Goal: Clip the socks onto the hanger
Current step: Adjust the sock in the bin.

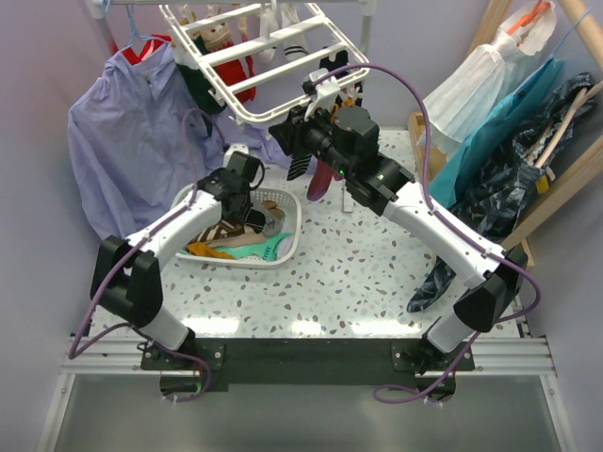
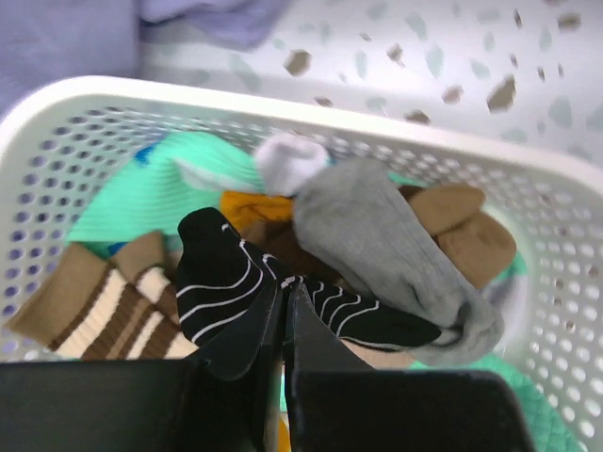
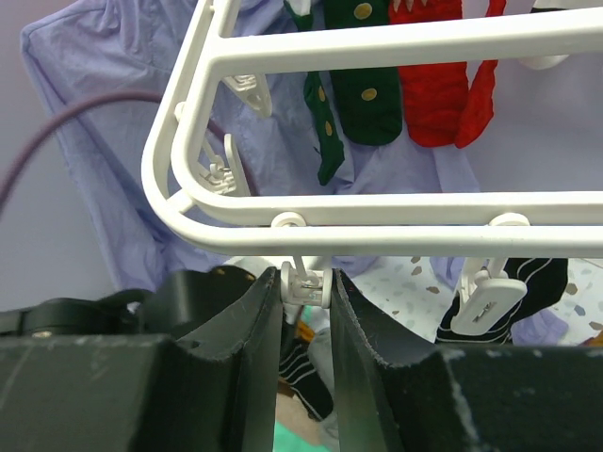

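My left gripper [image 2: 285, 294] is down in the white basket [image 2: 85, 113], shut on a black-white striped sock [image 2: 217, 273]. Round it lie a grey sock [image 2: 377, 235], a brown-cream striped sock [image 2: 99, 311], a teal sock [image 2: 132, 193], a tan sock [image 2: 462, 235] and an orange one [image 2: 250, 207]. My right gripper [image 3: 305, 287] is raised at the near edge of the white hanger [image 3: 396, 221], shut on a small dangling clip [image 3: 304, 285]. Green [image 3: 363, 85] and red [image 3: 438, 94] socks hang from it. Another black-white striped sock [image 3: 532, 282] lies behind the empty neighbouring clip [image 3: 485, 303].
A lavender shirt [image 1: 132, 141] hangs at the back left behind the basket [image 1: 287, 252]. Clothes and a wooden frame [image 1: 528, 141] crowd the right side. A dark sock [image 1: 429, 282] lies on the table by the right arm. The hanger [image 1: 273, 56] overhangs the table's back.
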